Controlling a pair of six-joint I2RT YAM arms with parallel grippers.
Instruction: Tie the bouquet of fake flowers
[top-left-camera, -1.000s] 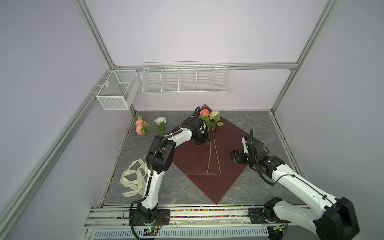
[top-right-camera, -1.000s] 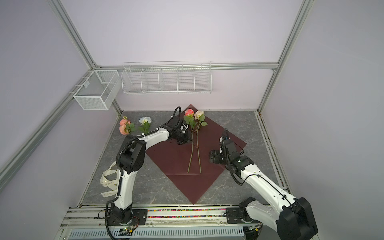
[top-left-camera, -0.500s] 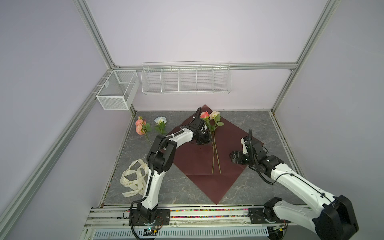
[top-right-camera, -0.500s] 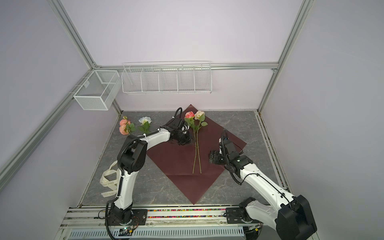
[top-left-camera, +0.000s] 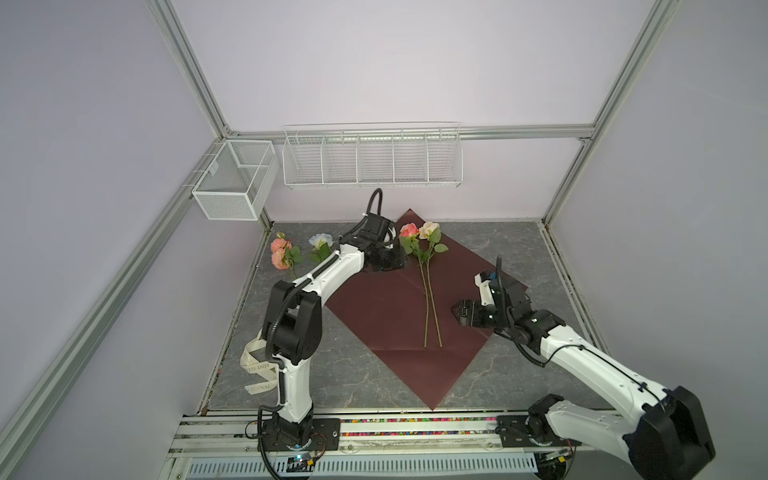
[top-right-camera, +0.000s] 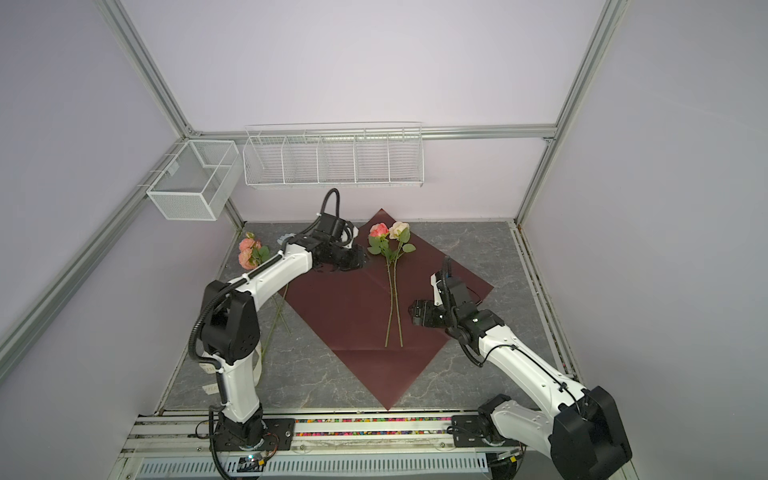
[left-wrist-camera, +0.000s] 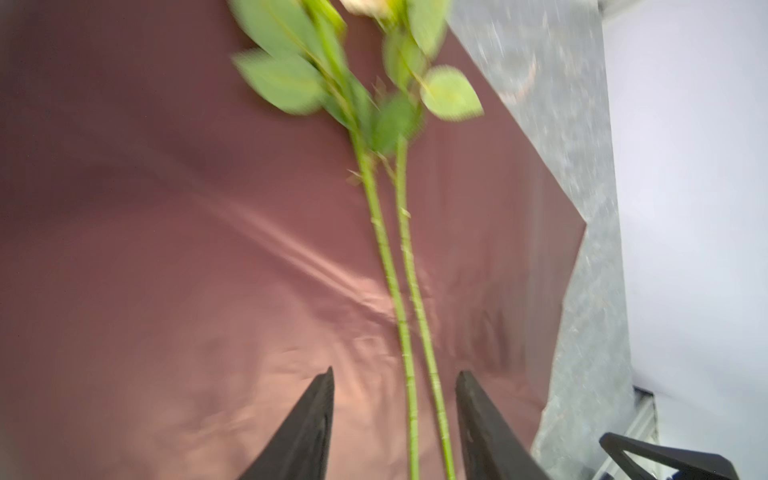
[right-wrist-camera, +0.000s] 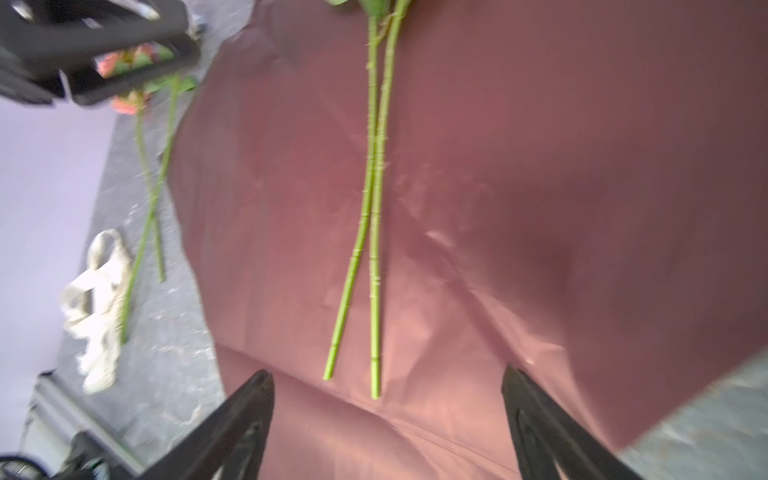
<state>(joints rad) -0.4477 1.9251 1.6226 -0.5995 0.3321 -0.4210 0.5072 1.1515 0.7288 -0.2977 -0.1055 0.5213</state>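
The bouquet of fake flowers lies loose. A pink rose (top-left-camera: 409, 230) and a cream rose (top-left-camera: 429, 230) rest side by side on the dark-red paper (top-left-camera: 374, 316), with their stems (right-wrist-camera: 370, 208) running toward the front. My left gripper (top-left-camera: 388, 259) hovers low just left of their leaves. It is open, and in its wrist view both stems (left-wrist-camera: 405, 324) pass between the parted jaws (left-wrist-camera: 395, 374) unpinched. My right gripper (top-left-camera: 457, 309) stands open wide at the right of the stems, empty, with the stem ends just ahead of it (right-wrist-camera: 386, 374).
Peach-pink roses (top-left-camera: 280, 253) and a pale blue rose (top-left-camera: 320, 241) lie on the grey table at the back left. A cream printed ribbon (top-left-camera: 259, 365) sits by the left arm's base. A wire basket (top-left-camera: 372, 156) and a mesh box (top-left-camera: 232, 183) hang on the walls.
My left gripper has gone from shut to open, letting go of the pink rose. Its stem swung right and now lies close beside the cream rose's stem. The right arm stayed put.
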